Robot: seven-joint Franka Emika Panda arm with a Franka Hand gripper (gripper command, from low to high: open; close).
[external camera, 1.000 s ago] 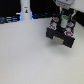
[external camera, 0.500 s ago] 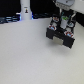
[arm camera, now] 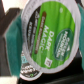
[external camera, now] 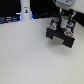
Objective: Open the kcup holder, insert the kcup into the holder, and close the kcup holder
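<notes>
The kcup [arm camera: 47, 35] fills the wrist view, lying tilted with its green "Dark Magic" foil top and white rim facing the camera. It sits so close that my gripper appears shut on it, and the fingers themselves show on both sides of it. In the exterior view my gripper [external camera: 62, 25] hangs directly over the black kcup holder [external camera: 61, 37] at the back of that view's right. The picture is too blurred to tell whether the holder stands open. The pod cannot be made out in the exterior view.
A white bottle-shaped object [external camera: 25, 9] stands at the back of the exterior view's left, against a dark backdrop. The pale tabletop [external camera: 30, 60] stretches from the holder toward the front.
The gripper has sunk slightly toward the holder; otherwise the scene looks the same.
</notes>
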